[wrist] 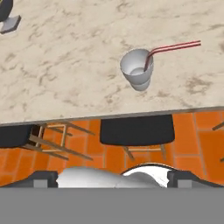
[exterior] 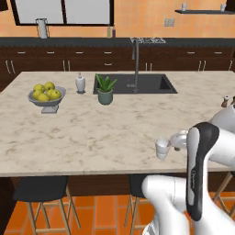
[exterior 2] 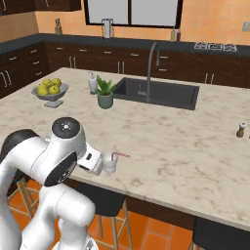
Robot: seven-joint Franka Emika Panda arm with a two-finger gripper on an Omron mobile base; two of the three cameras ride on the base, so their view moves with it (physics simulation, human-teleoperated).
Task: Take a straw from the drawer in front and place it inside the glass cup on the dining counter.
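Scanning left to right across the dining counter (exterior: 92, 133): one fruit bowl (exterior: 46, 97), one soap bottle (exterior: 80, 84), one potted plant (exterior: 105, 90), then one glass cup (wrist: 137, 69) near the front edge, one straw (wrist: 168, 48) leaning inside it. The gripper (wrist: 111, 177) hangs beside the cup, jaws wide apart, holding nothing.

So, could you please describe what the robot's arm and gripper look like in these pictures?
The arm is made of glossy white rounded segments with dark grey to black joints. One joint ends in a round dark cap with a small pale mark at its centre, and a long black strip runs down a link. The gripper is a white block; its fingers are small and dark.
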